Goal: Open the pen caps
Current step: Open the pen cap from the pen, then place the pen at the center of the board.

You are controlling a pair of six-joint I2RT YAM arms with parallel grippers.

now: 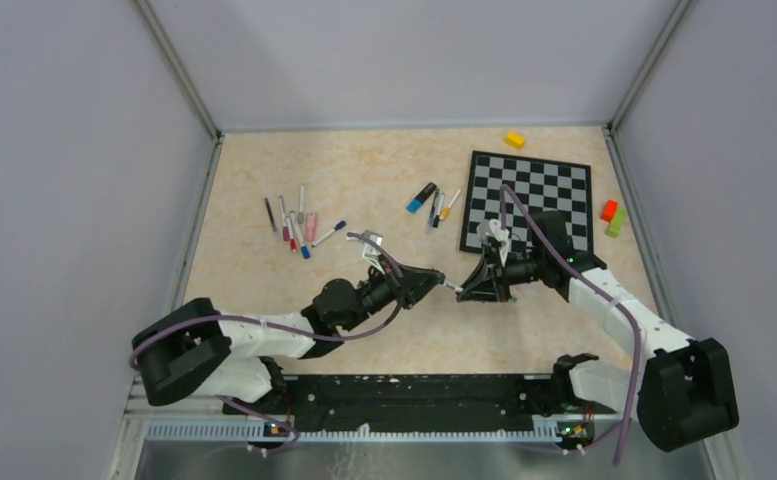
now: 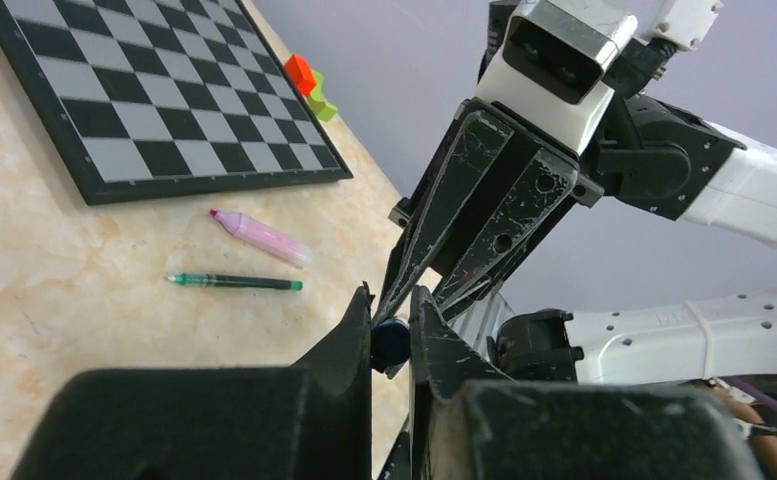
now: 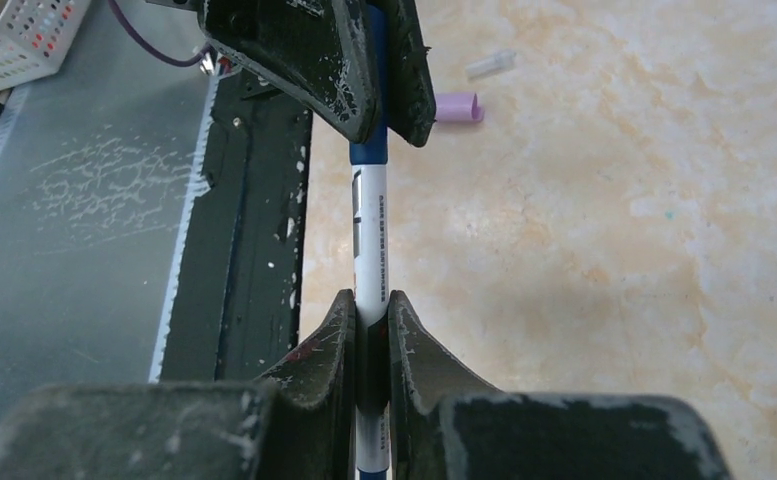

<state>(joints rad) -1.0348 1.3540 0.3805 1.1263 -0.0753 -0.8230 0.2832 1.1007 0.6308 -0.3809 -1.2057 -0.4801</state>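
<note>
Overhead view: the left arm (image 1: pixel 264 335) and the right arm (image 1: pixel 614 300) meet tip to tip low in the centre of the frame, above the beige marbled surface (image 1: pixel 364 170). They hold one white-barrelled pen (image 1: pixel 452 288) between them.

Right wrist view: the right jaws, at the bottom edge, are closed narrowly on the pen's white barrel. At the top centre the left jaws are clamped on the dark blue plastic pen cap (image 3: pixel 368 152), which meets the barrel directly. A lilac plastic cap (image 3: pixel 459 107) and a clear plastic cap (image 3: pixel 491 64) lie loose on the surface at the upper right, near each other but apart.

Left wrist view: the dark blue cap shows between the left jaws at the lower centre, with the right jaws pointing down onto it from above. A pink marker (image 2: pixel 261 236) and a thin green pen (image 2: pixel 234 282) lie side by side at the centre left, just below the black-and-white chessboard (image 2: pixel 154 100).

Overhead view: a cluster of assorted pens (image 1: pixel 299 225) lies at the upper left and a smaller group of pens (image 1: pixel 434 205) just left of the chessboard. A yellow block (image 1: pixel 514 139) sits above the board, and red and green blocks (image 1: pixel 612 215) touch each other at its right.
</note>
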